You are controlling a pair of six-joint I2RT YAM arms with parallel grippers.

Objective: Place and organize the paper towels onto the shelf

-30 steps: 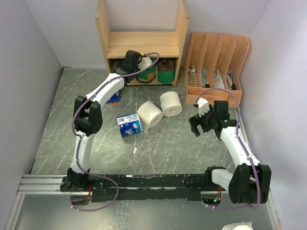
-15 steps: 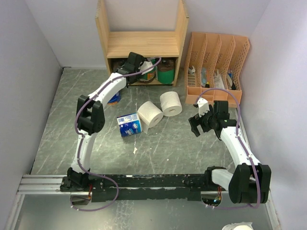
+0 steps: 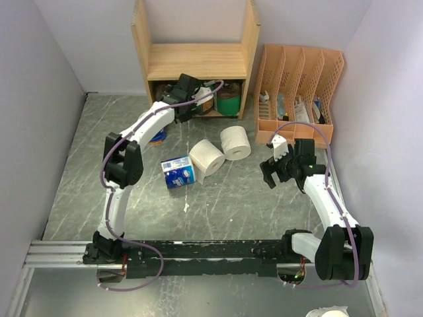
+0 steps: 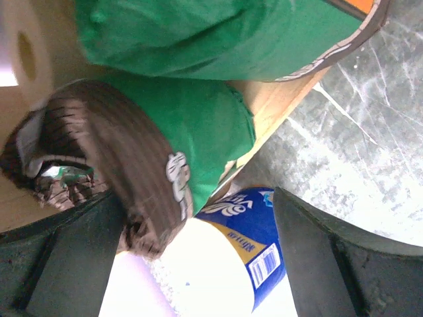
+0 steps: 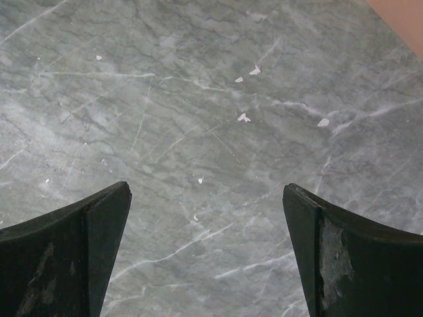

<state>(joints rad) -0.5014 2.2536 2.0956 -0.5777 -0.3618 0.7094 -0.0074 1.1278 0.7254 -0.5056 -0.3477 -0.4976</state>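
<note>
A grey marbled desk (image 3: 79,178) fills the overhead view, with pale walls around it. At its far edge stands the light wooden shelf (image 3: 196,61), its open front toward us. Its upper tier looks bare. The lower tier holds at least two green-wrapped rolls (image 3: 229,102), so we judge the job well under half done. Right of the shelf sits a peach file organizer (image 3: 301,89).

The left arm stretches to the lower tier, with the left pincer (image 3: 198,99) at the shelf mouth. Its wrist view shows the fingers (image 4: 66,264) spread wide and clamped on nothing, the nearest green roll (image 4: 198,139) just ahead of them. The right pincer (image 3: 274,173) hovers over bare desk near the organizer, its fingers apart and empty.

Not yet shelved, between the arms, are two white rolls (image 3: 207,157) side by side, with a blue-and-white wrapped roll (image 3: 178,171) just beside them. A second blue-and-white roll (image 3: 157,136) rests by the shelf's left panel, partly hidden by the arm.

The nearest green roll appears to stand on end on the shelf floor, long axis vertical, brown-striped cap (image 4: 112,165) uppermost. The blue-and-white wrapped roll in the open lies on its side, long axis roughly left to right. The white rolls lie on their sides too, long axes roughly level.

Small paper scraps (image 5: 244,117) dot the desk.
</note>
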